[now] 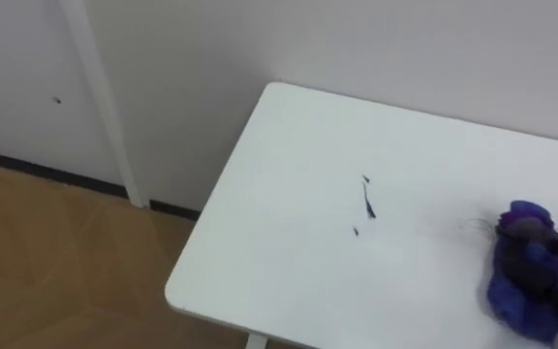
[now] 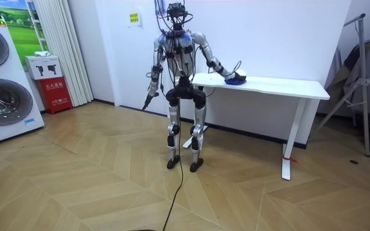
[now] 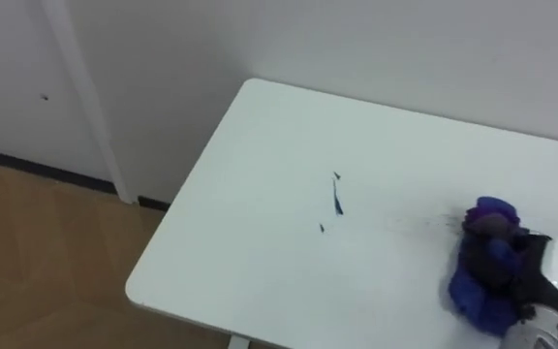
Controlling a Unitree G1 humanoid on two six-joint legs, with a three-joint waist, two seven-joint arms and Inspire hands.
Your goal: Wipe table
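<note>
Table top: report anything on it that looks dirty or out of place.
Small dark marks stain the white table, odd against its plain top. The blue cloth at the right robot hand lies to their right, apart from them.

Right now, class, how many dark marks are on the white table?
3, in a short line near the middle of the table: a top mark, a longer middle mark, a low dot. The blue cloth at the right hand may hide more.

White wall, herringbone wood floor
</note>
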